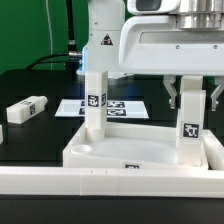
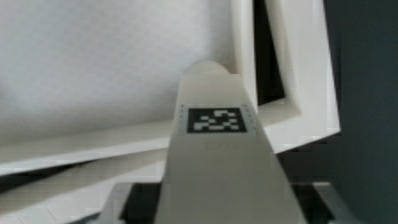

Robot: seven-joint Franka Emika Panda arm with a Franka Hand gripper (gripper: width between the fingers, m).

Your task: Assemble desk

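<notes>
The white tray-like desk tabletop (image 1: 75,152) lies flat in the middle, rim up. One white tagged leg (image 1: 95,100) stands upright in its far corner on the exterior view's left. A second leg (image 1: 190,125) stands upright at the corner on the exterior view's right, and my gripper (image 1: 192,105) is shut on its upper part, one finger on each side. In the wrist view this leg (image 2: 217,150) runs down between the dark pads of my gripper (image 2: 222,205) toward the tabletop rim (image 2: 89,150). Its foot is hidden, so I cannot tell if it sits in the socket.
A loose tagged leg (image 1: 25,108) lies on the black table at the exterior view's left. The marker board (image 1: 125,105) lies flat behind the tabletop. A long white rail (image 1: 100,188) runs along the front. The arm's white base (image 1: 100,35) stands at the back.
</notes>
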